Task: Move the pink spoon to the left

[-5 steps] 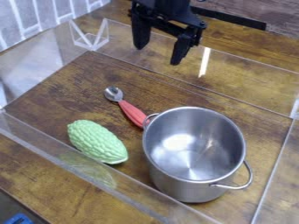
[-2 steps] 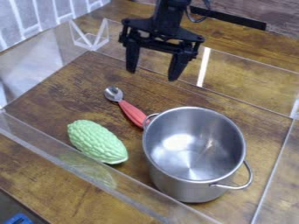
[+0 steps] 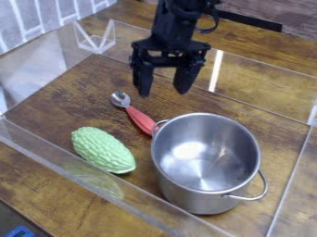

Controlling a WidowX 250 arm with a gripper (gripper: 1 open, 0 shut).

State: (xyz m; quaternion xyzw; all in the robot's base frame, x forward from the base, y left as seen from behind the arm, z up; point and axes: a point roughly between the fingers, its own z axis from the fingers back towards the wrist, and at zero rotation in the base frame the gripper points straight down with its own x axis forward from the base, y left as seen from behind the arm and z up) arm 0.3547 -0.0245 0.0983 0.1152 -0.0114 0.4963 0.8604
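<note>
Spoon untouched, lying mid-table, handle end right against pot. Gripper hanging just above, jaws wide, nothing held. Grasp and leftward move not yet begun.

Soft even light, low resolution, white glare streaks on clear panels.
</note>
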